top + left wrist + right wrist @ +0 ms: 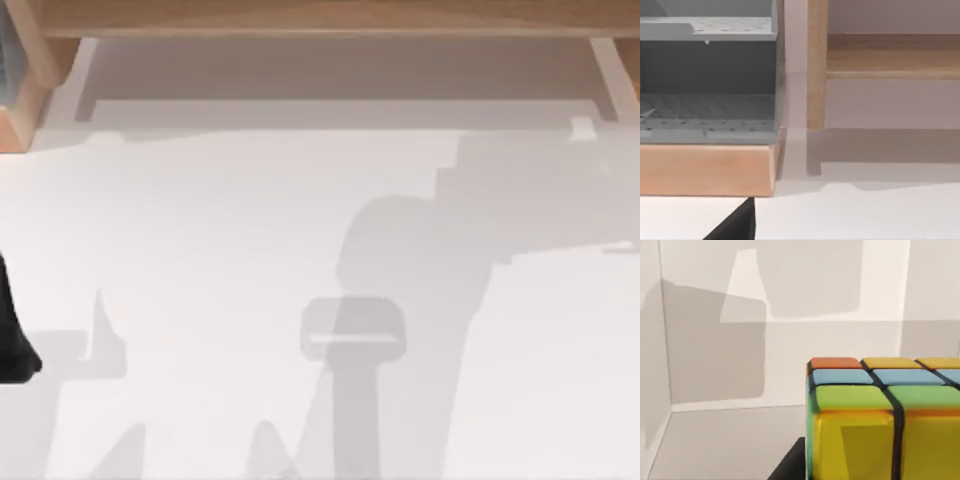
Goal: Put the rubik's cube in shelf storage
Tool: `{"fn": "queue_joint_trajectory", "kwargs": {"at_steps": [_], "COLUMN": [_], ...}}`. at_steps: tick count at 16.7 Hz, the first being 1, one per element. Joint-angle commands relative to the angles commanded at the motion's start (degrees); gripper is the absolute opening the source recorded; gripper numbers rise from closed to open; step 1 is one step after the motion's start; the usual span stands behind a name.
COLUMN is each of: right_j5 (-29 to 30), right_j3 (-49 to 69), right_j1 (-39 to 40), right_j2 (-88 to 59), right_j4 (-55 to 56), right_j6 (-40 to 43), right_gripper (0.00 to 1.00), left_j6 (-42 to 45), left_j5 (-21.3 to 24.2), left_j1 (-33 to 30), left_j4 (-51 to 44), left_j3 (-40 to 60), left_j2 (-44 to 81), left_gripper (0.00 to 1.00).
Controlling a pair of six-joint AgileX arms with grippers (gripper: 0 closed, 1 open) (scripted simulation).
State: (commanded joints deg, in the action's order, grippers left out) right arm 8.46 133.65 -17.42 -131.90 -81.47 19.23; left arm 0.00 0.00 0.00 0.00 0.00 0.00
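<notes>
Looking down from above, we see the shelf storage (330, 18) running along the far edge of the white table (250, 250), its pale side supports standing on the tabletop. Our left arm (12, 330) sits parked at the table's left edge, just short of the shelf; we cannot tell how its fingers stand. Our right wrist view shows the rubik's cube (880, 415) close up, with yellow, green, blue and orange tiles, inside a pale walled space. Whether our right gripper clasps it, we cannot tell.
</notes>
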Motion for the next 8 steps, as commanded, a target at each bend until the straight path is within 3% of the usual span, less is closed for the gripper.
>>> {"fn": "queue_joint_trajectory", "kwargs": {"at_steps": [8], "right_j5": [-7.62], "right_j3": [3.00], "right_j1": [-3.74], "right_j2": [-8.61], "right_j4": [6.10], "right_j6": [2.14], "right_gripper": [0.00], "left_j6": [0.00], "left_j5": [0.00], "left_j1": [0.00], "left_j4": [0.00], "left_j3": [0.00], "left_j2": [0.00], "left_gripper": [1.00]}}
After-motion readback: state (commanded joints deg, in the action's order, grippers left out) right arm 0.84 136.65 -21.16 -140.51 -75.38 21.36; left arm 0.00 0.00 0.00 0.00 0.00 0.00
